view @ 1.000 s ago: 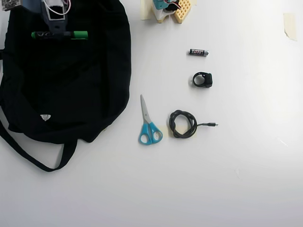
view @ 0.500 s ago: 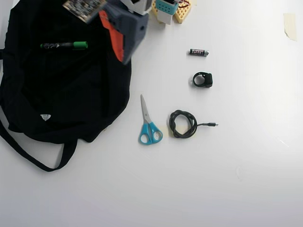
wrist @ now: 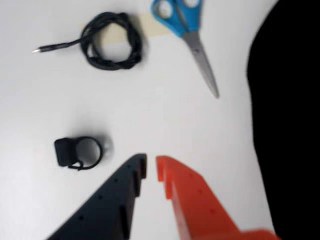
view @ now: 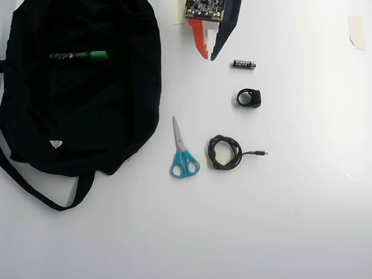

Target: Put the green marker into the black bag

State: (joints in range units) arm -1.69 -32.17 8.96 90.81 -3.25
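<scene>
The green marker [view: 78, 56] lies on the upper part of the black bag [view: 87, 116], green cap pointing right in the overhead view. The bag fills the left of that view and shows as a black mass [wrist: 290, 125] at the right edge of the wrist view. My gripper [view: 208, 57] hangs over the bare table right of the bag, just left of a battery. Its orange and dark fingers nearly meet, with nothing between them [wrist: 151, 162]. The marker is out of the wrist view.
Blue-handled scissors [view: 182, 151] [wrist: 192, 30] lie beside a coiled black cable [view: 225, 152] [wrist: 110, 40]. A black ring clip [view: 249, 97] [wrist: 80, 151] and a small battery [view: 244, 64] lie close to the gripper. A tape scrap [view: 356, 30] sits at the top right.
The gripper let go of the marker over the bag and swung right to the table near the battery. The marker stays lying on the bag.
</scene>
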